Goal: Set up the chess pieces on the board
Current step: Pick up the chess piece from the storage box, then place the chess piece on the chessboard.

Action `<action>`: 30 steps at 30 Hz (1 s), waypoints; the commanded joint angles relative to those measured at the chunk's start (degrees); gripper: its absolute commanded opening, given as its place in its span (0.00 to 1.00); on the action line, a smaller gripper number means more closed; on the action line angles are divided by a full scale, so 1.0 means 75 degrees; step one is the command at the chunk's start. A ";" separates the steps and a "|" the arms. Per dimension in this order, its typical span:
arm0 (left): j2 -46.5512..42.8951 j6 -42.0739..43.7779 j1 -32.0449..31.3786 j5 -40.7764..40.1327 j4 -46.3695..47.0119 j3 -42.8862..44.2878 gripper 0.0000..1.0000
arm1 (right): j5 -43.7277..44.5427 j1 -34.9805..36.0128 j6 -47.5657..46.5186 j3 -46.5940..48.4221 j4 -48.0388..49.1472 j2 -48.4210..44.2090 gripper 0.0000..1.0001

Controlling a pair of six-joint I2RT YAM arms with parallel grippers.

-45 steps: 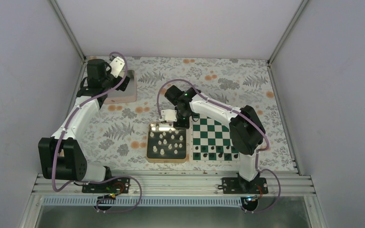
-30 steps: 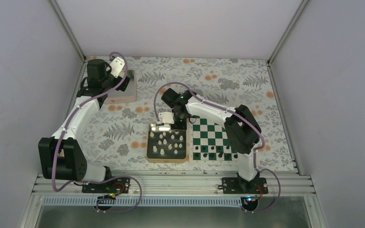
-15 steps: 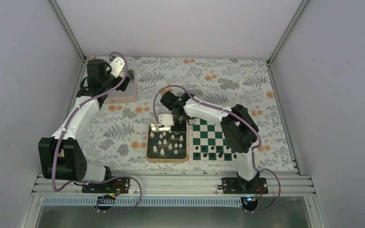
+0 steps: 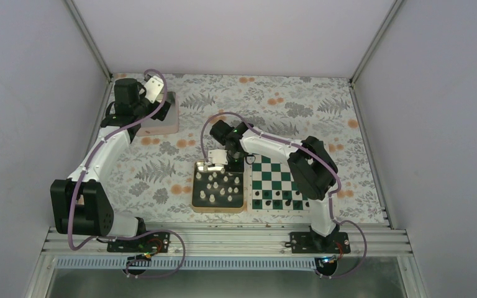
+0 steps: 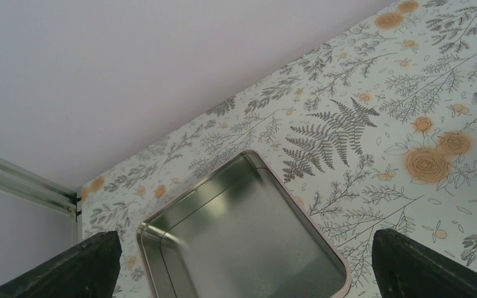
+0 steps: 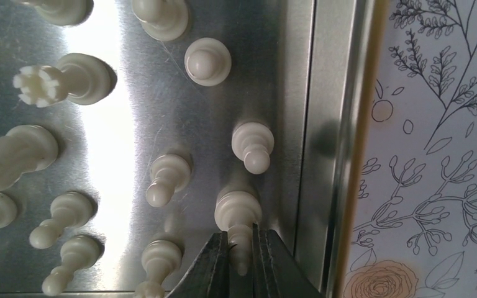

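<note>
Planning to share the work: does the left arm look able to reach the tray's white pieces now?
Probably: open cloth lies between, though the right hand, shut on a white piece, crowds the tray's far edge.

A floral-print cloth (image 4: pixel 298 105) is covering the table, where a gold-rimmed tray (image 4: pixel 218 210) is lying near the front edge. Tiny black chess pieces (image 4: pixel 277 203) are standing in rows just right of it. A square metal tin (image 5: pixel 242 236) is sitting in the far left corner, its shiny inside catching the light.
</note>
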 commanded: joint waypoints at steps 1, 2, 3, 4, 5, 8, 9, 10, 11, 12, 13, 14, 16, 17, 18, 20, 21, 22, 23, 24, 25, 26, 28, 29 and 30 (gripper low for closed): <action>-0.0015 0.0110 -0.0011 0.0131 0.0190 -0.0044 1.00 | -0.0280 0.0074 0.0047 0.0121 0.0071 -0.0078 0.06; -0.0021 0.0107 -0.0020 0.0131 0.0197 -0.0039 1.00 | -0.0303 0.0075 0.0061 0.0148 0.0034 -0.0100 0.05; -0.0027 0.0108 -0.0011 0.0132 0.0191 -0.0038 1.00 | -0.0320 0.0075 0.0068 0.0179 -0.0014 -0.0120 0.05; -0.0036 0.0104 -0.0010 0.0132 0.0179 -0.0041 1.00 | -0.0339 0.0081 0.0084 0.0199 -0.0070 -0.0146 0.04; -0.0044 0.0099 -0.0008 0.0141 0.0171 -0.0033 1.00 | -0.0379 0.0078 0.0071 0.0238 -0.0142 -0.0211 0.04; -0.0088 0.0109 -0.0011 0.0167 0.0150 -0.0011 1.00 | -0.0611 0.0068 0.0061 0.0425 -0.0378 -0.0473 0.05; -0.0096 0.0110 -0.0022 0.0178 0.0138 0.0001 1.00 | -0.0655 0.0052 0.0063 0.0527 -0.0510 -0.0559 0.05; -0.0106 0.0104 -0.0008 0.0188 0.0129 0.0001 1.00 | -0.0654 0.0038 0.0063 0.0648 -0.0620 -0.0664 0.04; -0.0113 0.0102 -0.0020 0.0200 0.0112 0.0015 1.00 | -0.0643 -0.0005 0.0069 0.0769 -0.0714 -0.0774 0.05; -0.0127 0.0093 -0.0008 0.0217 0.0111 0.0010 1.00 | -0.0645 -0.0057 0.0074 0.0895 -0.0807 -0.0871 0.04; -0.0138 0.0108 -0.0010 0.0221 0.0110 0.0010 1.00 | -0.0665 -0.0131 0.0068 0.1030 -0.0916 -0.0995 0.04; -0.0141 0.0110 -0.0011 0.0217 0.0109 0.0006 1.00 | -0.0683 -0.0226 0.0055 0.1161 -0.1044 -0.1085 0.04; -0.0154 0.0110 -0.0013 0.0215 0.0092 0.0012 1.00 | -0.0681 -0.0452 -0.0008 0.1440 -0.1239 -0.1236 0.04; -0.0156 0.0110 -0.0013 0.0220 0.0088 0.0018 1.00 | -0.0666 -0.0603 -0.0032 0.1542 -0.1301 -0.1309 0.04; -0.0166 0.0110 -0.0007 0.0215 0.0086 0.0021 1.00 | -0.0647 -0.0838 -0.0074 0.1651 -0.1346 -0.1367 0.04; -0.0185 0.0121 -0.0017 0.0218 0.0087 0.0013 1.00 | -0.0648 -0.1308 -0.0185 0.1824 -0.1429 -0.1422 0.04; -0.0191 0.0116 -0.0015 0.0212 0.0086 0.0023 1.00 | -0.0661 -0.1551 -0.0227 0.1893 -0.1466 -0.1431 0.04; -0.0191 0.0121 -0.0011 0.0214 0.0087 0.0027 1.00 | -0.0660 -0.1829 -0.0286 0.1932 -0.1485 -0.1425 0.04; -0.0196 0.0122 -0.0020 0.0215 0.0087 0.0029 1.00 | -0.0638 -0.2078 -0.0357 0.1961 -0.1473 -0.1425 0.04; -0.0195 0.0119 -0.0013 0.0215 0.0085 0.0032 1.00 | -0.0610 -0.2332 -0.0382 0.1957 -0.1462 -0.1424 0.04; -0.0195 0.0121 -0.0007 0.0206 0.0087 0.0032 1.00 | -0.0584 -0.2580 -0.0437 0.1942 -0.1439 -0.1427 0.04; -0.0198 0.0116 -0.0011 0.0203 0.0085 0.0038 1.00 | -0.0596 -0.2803 -0.0498 0.1924 -0.1423 -0.1430 0.04; -0.0191 0.0122 -0.0024 0.0203 0.0090 0.0045 1.00 | -0.0646 -0.3241 -0.0604 0.1871 -0.1360 -0.1410 0.04; -0.0188 0.0116 -0.0019 0.0198 0.0095 0.0046 1.00 | -0.0656 -0.3442 -0.0639 0.1820 -0.1331 -0.1399 0.04; -0.0181 0.0118 -0.0011 0.0192 0.0096 0.0046 1.00 | -0.0676 -0.3623 -0.0667 0.1762 -0.1309 -0.1381 0.04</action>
